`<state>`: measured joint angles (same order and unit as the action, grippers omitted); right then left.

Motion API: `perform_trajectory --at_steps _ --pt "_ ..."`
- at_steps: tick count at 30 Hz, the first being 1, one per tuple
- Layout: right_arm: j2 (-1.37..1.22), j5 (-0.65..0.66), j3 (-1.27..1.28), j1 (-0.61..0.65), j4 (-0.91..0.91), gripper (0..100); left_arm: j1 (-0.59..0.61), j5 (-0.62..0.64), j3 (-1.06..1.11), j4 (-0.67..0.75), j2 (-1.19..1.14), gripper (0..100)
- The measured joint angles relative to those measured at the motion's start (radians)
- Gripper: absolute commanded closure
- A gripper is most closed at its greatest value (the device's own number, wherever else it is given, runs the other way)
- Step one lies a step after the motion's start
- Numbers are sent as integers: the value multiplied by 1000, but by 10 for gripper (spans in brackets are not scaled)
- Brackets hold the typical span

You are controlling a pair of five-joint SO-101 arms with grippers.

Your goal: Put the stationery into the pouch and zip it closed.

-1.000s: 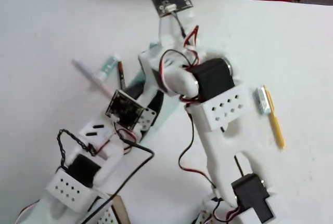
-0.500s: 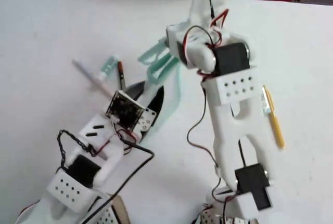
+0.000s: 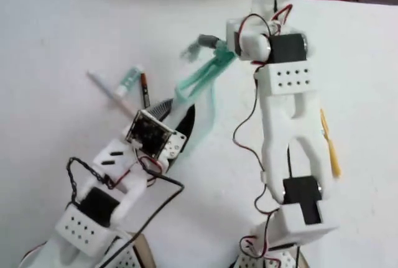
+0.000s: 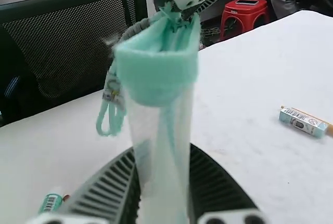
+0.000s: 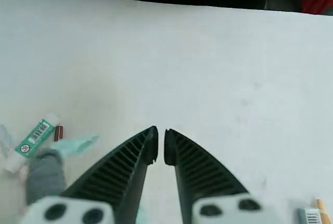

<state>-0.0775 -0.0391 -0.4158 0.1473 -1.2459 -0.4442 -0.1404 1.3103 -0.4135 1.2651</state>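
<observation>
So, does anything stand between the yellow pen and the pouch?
Yes: the right arm stretches between the yellow pen and the pouch, which the left gripper holds.

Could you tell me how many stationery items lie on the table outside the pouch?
5: a clear pen, a green-labelled stick and a brown pen left of the pouch; a yellow pen and a small teal box by the right arm. More may be hidden.

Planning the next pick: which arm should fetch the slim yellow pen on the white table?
Right, probably. The left gripper is shut on the translucent mint-green pouch. The right gripper shows nothing between its jaws, and the slim yellow pen lies beside that arm.
</observation>
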Motion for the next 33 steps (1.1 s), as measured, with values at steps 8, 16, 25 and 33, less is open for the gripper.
perform_trajectory --at_steps 8,16,25,33 --pt "-2 0 0 -2 3 976 5 0 0 0 0 950" --pt "120 0 -189 25 -176 840 5 0 0 0 0 950" --pt "206 120 -328 130 -457 849 9 0 -2 -8 0 736" --pt "204 129 -155 192 -468 850 20 -5 17 -51 -18 703"
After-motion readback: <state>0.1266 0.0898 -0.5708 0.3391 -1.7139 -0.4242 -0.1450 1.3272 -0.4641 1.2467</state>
